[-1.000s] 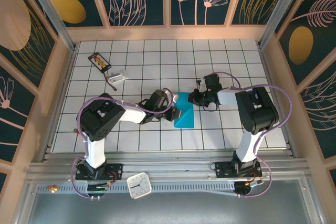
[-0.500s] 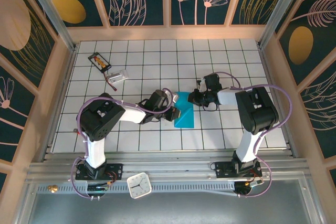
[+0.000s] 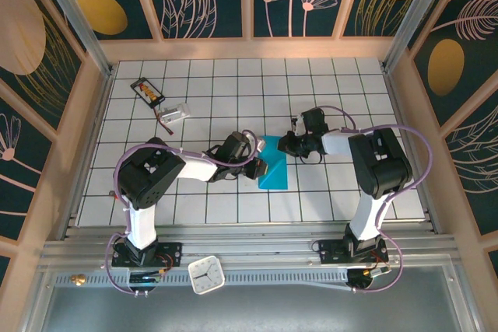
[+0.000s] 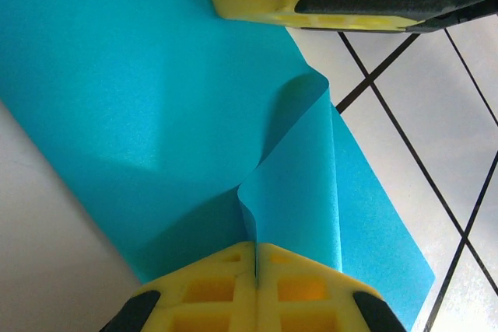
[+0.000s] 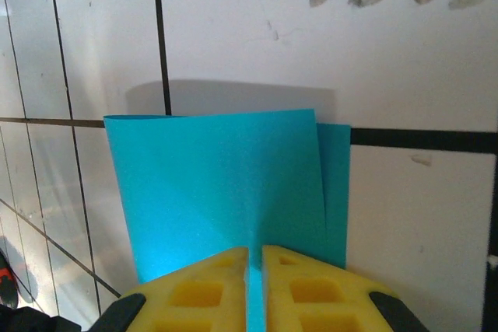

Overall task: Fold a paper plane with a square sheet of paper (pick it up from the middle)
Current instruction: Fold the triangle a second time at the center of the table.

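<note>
Teal square sheet of paper [image 3: 274, 170] lies part-folded on the tiled table [image 3: 194, 99]. Left gripper [image 4: 256, 248] is clamped on a raised flap. Right gripper [image 5: 255, 254], nearly closed, sits slightly parted over the opposite edge, likely steadying the crease.

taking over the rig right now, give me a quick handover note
Left gripper: shut, pinching a lifted flap of the teal paper.
Right gripper: slightly open over the paper's far end.
Paper: mid-way across the white gridded table, between the two grippers, lying in overlapping layers.
Done: at least one fold is in.
Left: no pointed plane shape yet; the remaining folds and the centre crease are to do.
</note>
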{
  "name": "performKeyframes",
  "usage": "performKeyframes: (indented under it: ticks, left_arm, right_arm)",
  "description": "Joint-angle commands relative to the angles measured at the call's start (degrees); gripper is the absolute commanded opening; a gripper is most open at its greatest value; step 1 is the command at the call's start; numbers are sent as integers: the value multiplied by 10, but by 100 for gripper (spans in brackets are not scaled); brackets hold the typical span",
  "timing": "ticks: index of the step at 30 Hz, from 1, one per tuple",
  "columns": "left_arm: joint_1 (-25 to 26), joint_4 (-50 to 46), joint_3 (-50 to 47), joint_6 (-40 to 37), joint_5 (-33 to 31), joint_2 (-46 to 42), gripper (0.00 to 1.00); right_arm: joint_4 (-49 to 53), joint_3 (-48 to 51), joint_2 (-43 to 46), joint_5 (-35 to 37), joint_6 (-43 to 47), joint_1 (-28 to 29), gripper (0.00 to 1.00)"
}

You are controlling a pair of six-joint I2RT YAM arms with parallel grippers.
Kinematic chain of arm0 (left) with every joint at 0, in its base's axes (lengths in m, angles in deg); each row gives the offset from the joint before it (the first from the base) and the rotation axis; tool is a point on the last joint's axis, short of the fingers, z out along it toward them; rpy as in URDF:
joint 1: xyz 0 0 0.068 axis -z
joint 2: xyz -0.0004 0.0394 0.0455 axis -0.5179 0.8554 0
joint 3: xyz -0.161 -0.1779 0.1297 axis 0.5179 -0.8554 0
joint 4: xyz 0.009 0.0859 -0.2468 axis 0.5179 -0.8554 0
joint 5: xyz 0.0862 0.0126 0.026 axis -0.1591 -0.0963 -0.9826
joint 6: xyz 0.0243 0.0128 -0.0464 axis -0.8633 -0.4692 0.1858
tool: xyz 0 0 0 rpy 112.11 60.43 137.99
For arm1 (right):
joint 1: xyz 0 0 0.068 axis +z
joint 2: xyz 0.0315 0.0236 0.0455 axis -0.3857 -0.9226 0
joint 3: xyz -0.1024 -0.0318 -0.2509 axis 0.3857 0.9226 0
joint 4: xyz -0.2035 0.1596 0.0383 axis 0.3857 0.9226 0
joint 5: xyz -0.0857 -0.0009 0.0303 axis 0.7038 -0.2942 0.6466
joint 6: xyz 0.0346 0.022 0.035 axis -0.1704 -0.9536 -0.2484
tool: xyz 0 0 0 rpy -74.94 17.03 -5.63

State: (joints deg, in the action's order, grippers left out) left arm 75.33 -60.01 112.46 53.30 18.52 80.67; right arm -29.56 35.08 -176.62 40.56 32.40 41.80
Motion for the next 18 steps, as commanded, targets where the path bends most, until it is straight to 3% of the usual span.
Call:
performKeyframes:
  ticks: [1, 7, 13, 18]
  left_arm:
    - [-4, -55, 11, -15, -23, 25, 0]
    - [-4, -64, 12, -14, -25, 31, 0]
    - [-4, -65, 14, -12, -22, 33, 0]
    - [-6, -68, 21, -6, -6, 43, 0]
  right_arm:
    - [33, -17, -12, 7, 18, 0, 17]
    - [47, -31, 39, -9, 14, -5, 21]
    - [40, 27, 123, -11, -15, -2, 22]
    - [2, 129, 220, 6, -75, 36, 13]
